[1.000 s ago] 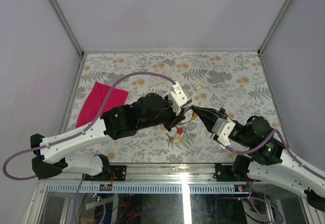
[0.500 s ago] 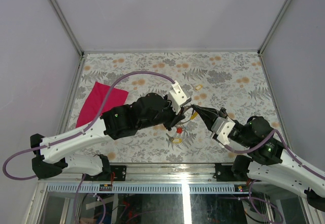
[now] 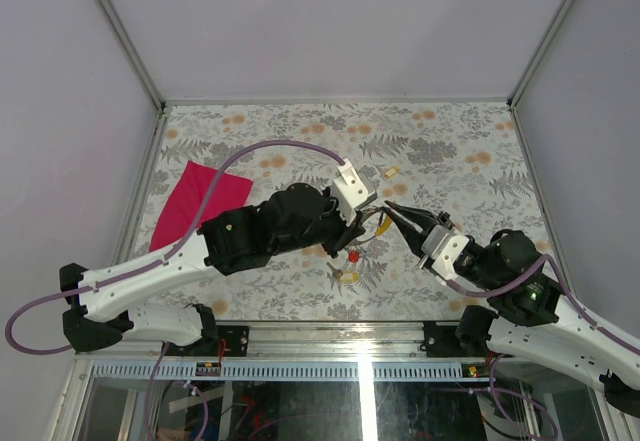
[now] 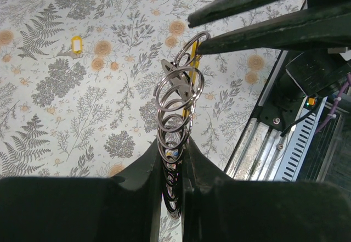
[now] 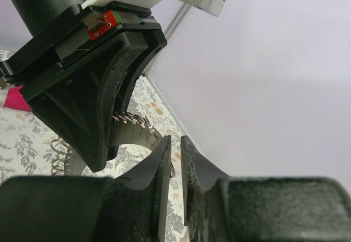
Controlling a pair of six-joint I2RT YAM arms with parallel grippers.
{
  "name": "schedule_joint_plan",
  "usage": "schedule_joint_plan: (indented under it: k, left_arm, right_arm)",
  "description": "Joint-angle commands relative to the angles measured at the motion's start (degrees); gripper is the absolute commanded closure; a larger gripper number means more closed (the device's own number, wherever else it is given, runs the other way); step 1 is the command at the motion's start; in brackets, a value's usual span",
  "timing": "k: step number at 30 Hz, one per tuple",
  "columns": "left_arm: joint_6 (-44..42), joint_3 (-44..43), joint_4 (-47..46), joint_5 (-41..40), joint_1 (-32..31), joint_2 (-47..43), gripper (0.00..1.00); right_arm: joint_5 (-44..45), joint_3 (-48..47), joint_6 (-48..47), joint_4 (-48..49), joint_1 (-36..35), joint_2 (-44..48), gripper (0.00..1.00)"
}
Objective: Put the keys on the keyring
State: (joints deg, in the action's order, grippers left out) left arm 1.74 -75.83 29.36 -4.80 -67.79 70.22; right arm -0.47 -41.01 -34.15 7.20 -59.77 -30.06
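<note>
My left gripper (image 3: 362,223) is shut on the keyring (image 4: 176,107), a coiled grey metal ring that sticks up from between its fingers (image 4: 143,183). A yellow-capped key (image 4: 192,78) and a bare grey key blade hang on the ring; a blue cap shows low between the fingers. My right gripper (image 3: 390,207) has its tips on either side of the ring's end loop (image 4: 199,36). Its fingers (image 5: 162,159) stand a narrow gap apart with only a sliver of ring at the left one. On the table lie a red key (image 3: 353,256) and two yellow keys (image 3: 347,276) (image 3: 392,172).
A red cloth (image 3: 195,201) lies on the floral table at the left. The table's metal front rail (image 4: 274,143) is just below the two grippers. Grey walls enclose the table on three sides.
My right gripper has drawn back slightly to the right. The left gripper has stayed put.
</note>
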Motion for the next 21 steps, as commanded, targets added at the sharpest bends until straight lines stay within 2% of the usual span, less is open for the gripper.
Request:
schedule_joint_plan:
  k: [1, 12, 21]
  left_arm:
    - [0.3, -1.6, -4.4, 0.7, -0.1, -1.0, 1.0]
    - [0.2, -1.6, -4.4, 0.5, -0.1, -0.8, 1.0]
    - [-1.3, -1.5, -4.8, 0.1, -0.1, -0.8, 1.0]
  right_arm:
    - [1.9, -1.0, 0.0, 4.0, -0.2, 1.1, 0.8]
    - [1.4, -1.9, -1.2, 2.7, -0.2, 3.8, 0.71]
    - [-7.2, -7.5, -6.9, -10.1, -0.2, 0.8, 0.61]
